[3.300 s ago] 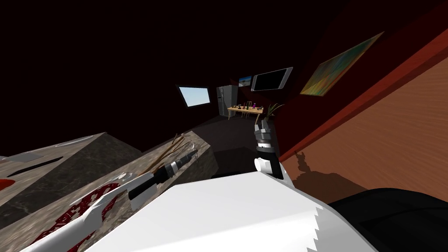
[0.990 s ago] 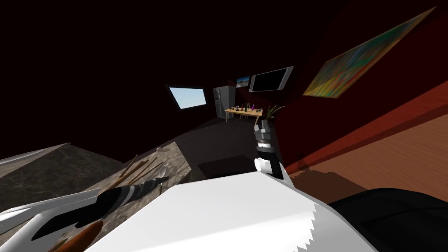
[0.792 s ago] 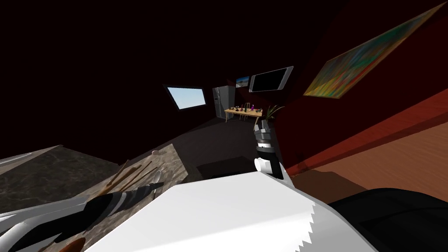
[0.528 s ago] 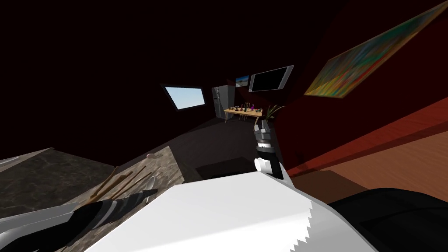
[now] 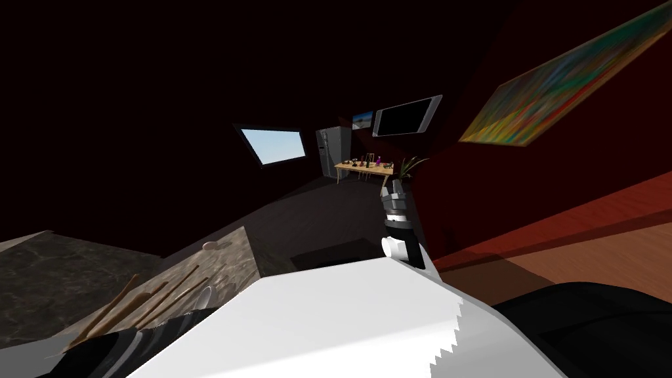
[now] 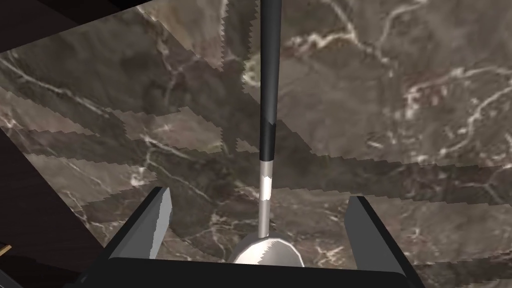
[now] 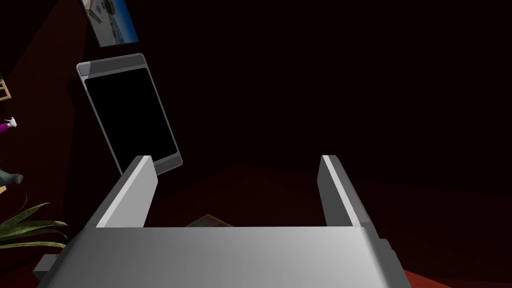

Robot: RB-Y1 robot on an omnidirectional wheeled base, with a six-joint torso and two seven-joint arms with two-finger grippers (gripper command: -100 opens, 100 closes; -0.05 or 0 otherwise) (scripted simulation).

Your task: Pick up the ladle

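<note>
Left end effector point(image 6: 258, 196) hangs over the marble tabletop point(image 6: 400, 100) with its fingers point(image 6: 161, 210) spread wide, one on each side of the ladle point(image 6: 270, 75) and touching neither side. The ladle lies along the tabletop: its rounded silver bowl sits between the fingers, just ahead of the end effector's body, a thin silver stem leads on, and a long black handle runs out toward the end effector's 12 o'clock. Veined brown-grey stone lies bare on both sides of the handle; past the finger at 9 o'clock the tabletop's edge cuts across into darkness. In the head view the tabletop point(image 5: 230, 259) sits at 8 o'clock and ends in a straight edge with dark floor point(image 5: 328, 216) beyond; wooden utensils point(image 5: 125, 305) lie side by side on it, and a small pale round thing point(image 5: 210, 246) rests near that edge. Right end effector point(image 5: 396, 187) is raised just off that view's centre at 3 o'clock, fingers spread, well apart from the tabletop. Since half a second ago my head camera has swung: tabletop and utensils now sit lower, further toward 8 o'clock.
</note>
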